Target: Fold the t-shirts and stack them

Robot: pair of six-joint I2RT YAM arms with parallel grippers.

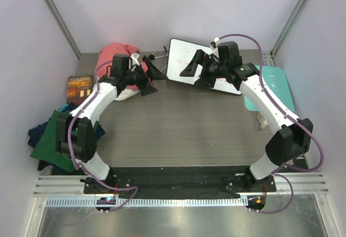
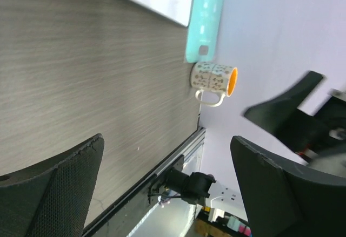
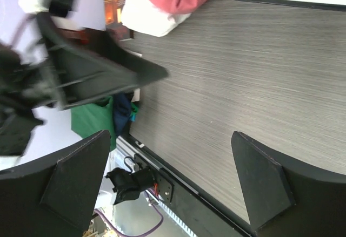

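Left jaws and right jaws both spread wide, empty, above the grey wood-grain surface [image 1: 184, 123]. Crumpled salmon-pink cotton t-shirt [image 1: 116, 52] lies at the far-left corner; dark green t-shirt [image 1: 50, 144] and navy t-shirt [image 1: 35, 134] heaped at the left edge

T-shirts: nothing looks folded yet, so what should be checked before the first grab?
1. Left gripper open and empty: ok.
2. Right gripper open and empty: ok.
3. Pink t-shirt in view, bunched at the far left beside the left gripper: ok.
4. Green t-shirt and navy t-shirts heaped at the left edge; how many: cannot tell.
5. Bare table between the arms for folding: ok.
6. Mug upright near the right arm: not ok, possibly in the way.
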